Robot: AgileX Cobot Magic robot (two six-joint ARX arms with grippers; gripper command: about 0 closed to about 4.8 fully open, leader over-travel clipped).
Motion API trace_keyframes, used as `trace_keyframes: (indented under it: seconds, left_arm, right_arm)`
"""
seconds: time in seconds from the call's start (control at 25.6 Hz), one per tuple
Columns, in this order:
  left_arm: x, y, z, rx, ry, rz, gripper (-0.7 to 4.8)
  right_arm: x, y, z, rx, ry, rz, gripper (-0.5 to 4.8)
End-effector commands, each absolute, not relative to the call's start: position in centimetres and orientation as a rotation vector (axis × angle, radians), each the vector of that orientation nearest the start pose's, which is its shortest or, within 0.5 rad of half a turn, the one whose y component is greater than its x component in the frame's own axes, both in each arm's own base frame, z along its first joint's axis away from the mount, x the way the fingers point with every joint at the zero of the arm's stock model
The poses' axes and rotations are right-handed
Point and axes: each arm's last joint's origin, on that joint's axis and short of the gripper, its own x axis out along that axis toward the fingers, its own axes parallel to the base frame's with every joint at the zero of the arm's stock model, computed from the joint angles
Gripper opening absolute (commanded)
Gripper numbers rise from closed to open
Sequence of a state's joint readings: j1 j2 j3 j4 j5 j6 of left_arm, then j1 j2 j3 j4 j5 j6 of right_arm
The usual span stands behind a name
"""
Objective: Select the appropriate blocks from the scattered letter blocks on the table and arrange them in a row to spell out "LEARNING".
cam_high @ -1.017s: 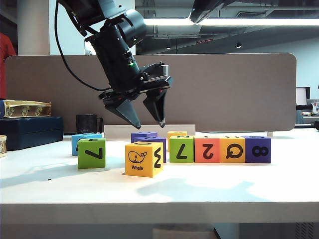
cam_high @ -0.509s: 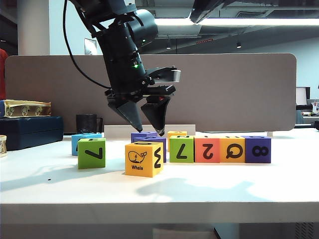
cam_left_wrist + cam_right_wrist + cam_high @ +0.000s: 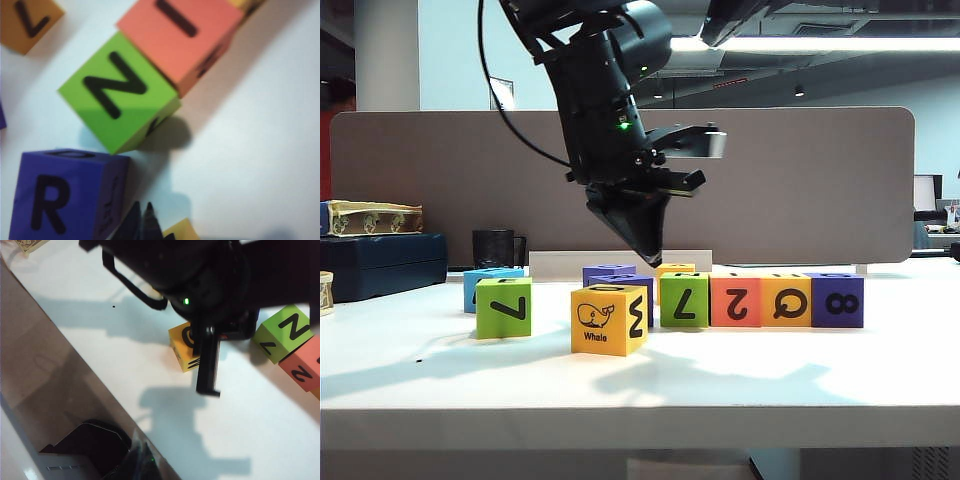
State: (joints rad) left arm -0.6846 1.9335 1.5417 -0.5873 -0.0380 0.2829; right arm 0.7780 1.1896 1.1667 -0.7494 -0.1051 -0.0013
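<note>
On the white table [image 3: 770, 370] a row of letter blocks runs green [image 3: 684, 299], red [image 3: 735, 300], orange [image 3: 786, 299], purple [image 3: 837, 299]. A yellow whale block [image 3: 608, 318] sits in front, with a green block [image 3: 504, 307] and a blue block [image 3: 485, 280] further left. My left gripper [image 3: 650, 255] hangs shut and empty just above the purple blocks [image 3: 610, 272] behind the whale block. In the left wrist view its tips [image 3: 141, 212] point beside the purple R block [image 3: 65, 195], near green N [image 3: 120, 92] and red I [image 3: 180, 30]. My right gripper [image 3: 142, 460] stays off to the side, shut on nothing.
A grey-brown partition panel [image 3: 800, 180] closes off the back. A black mug [image 3: 495, 247] and a dark blue case [image 3: 380, 262] stand at the far left. A low white box [image 3: 560, 263] lies behind the blocks. An orange L block [image 3: 27, 22] lies behind the row.
My left gripper has swung to the right above the blocks and its jaws have gone from open to shut. The blocks have not moved.
</note>
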Motion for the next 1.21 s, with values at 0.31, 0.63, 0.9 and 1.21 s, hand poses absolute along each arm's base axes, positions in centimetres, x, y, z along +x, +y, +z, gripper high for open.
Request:
trace_keyframes:
  seconds: [0.31, 0.63, 0.9, 1.21]
  left_arm:
    - [33.1, -26.4, 22.3, 0.634, 0.836, -0.728, -0.06]
    - [34.0, -26.7, 20.4, 0.651, 0.846, -0.696, -0.06]
    - [34.6, -26.8, 20.8, 0.648, 0.783, -0.646, -0.06]
    - [35.8, -25.8, 20.3, 0.631, 0.773, -0.598, -0.06]
  right_arm:
    - [16.6, 16.8, 33.8, -0.264, 0.752, 0.837, -0.02]
    - [16.5, 16.7, 33.7, -0.266, 0.767, 0.833, -0.02]
    - [16.5, 16.7, 33.6, -0.268, 0.775, 0.832, -0.02]
    - [16.5, 16.7, 33.6, -0.265, 0.776, 0.831, -0.02]
